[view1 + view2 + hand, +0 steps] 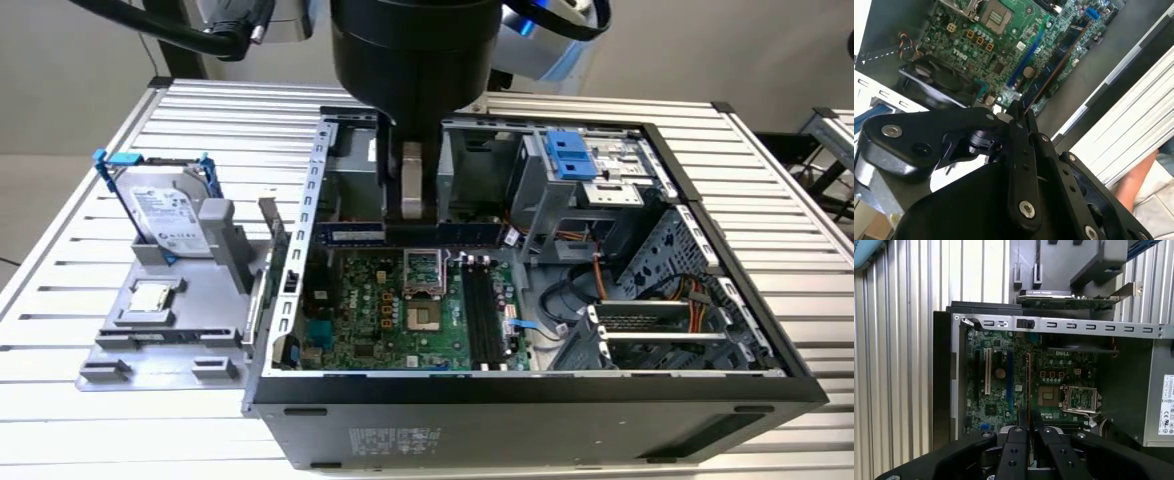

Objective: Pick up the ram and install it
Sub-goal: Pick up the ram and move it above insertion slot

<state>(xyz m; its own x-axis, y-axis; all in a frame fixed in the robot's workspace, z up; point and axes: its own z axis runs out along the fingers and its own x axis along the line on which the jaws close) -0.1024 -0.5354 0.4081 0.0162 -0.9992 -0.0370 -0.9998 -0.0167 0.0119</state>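
1. Step judged in hand: carrying for install. The ram point(350, 233) is clamped between the closed fingers of the gripper point(418, 216).
2. It is held above the motherboard point(387, 330), over the open computer case point(534, 395), and is not yet seated.
3. The ram appears crosswise to the black slots point(483, 310).
4. Judged needed: the ram turned in line with a slot, then pressed straight down.

The table point(107, 440) is showing ribbed silvery metal. The computer case point(534, 430) is looking like matt dark-grey sheet metal. The hard drive point(171, 215) is shining as bare metal, its rails point(118, 160) blue plastic. The gripper point(1029, 416) is looking matt black; the ram point(1028, 380) is showing smooth dark board.
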